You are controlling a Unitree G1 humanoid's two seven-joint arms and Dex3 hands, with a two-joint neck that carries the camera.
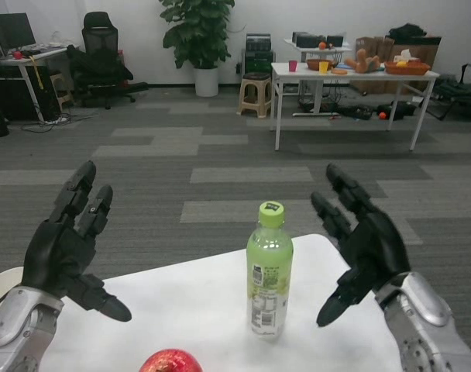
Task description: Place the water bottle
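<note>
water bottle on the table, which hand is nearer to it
Right. The right hand is open just beside the water bottle, not touching; the left hand is open farther off, across the white table.

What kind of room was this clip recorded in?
Most likely an office or lab workspace: grey patterned carpet tiles, a black swivel office chair beside a desk with a dark computer monitor, and a long white work table loaded with boxes and cups.
</note>
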